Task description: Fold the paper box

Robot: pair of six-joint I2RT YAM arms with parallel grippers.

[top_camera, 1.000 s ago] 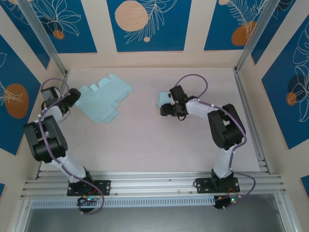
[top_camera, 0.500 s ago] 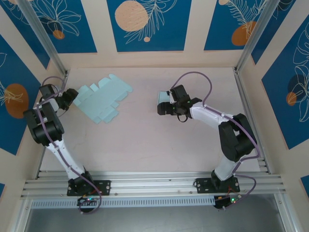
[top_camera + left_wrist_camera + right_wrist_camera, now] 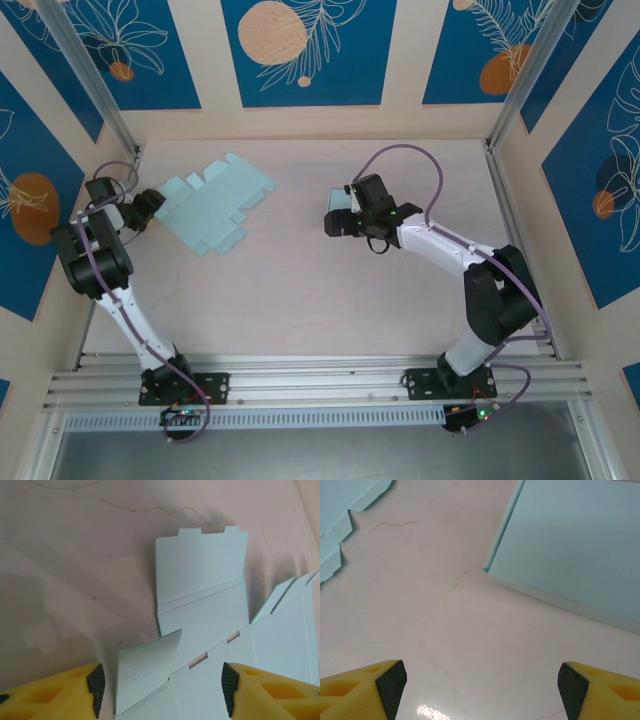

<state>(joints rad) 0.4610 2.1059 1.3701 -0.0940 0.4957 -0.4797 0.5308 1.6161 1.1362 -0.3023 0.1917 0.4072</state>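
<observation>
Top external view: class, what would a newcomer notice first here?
A flat, unfolded pale blue paper box blank lies at the table's far left, its edge at the open left hand. A smaller pale blue paper box sits mid-table by the open right hand.

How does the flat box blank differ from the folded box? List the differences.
1. The flat blank lies unfolded, flaps and tabs spread; the folded box is closed up with a plain face.
2. The blank covers far more table than the box.
3. The blank's edge lies between the left gripper's open fingers; the box sits ahead of the open right gripper, outside its fingers.
Shared: both pale blue paper, resting on the table.
</observation>
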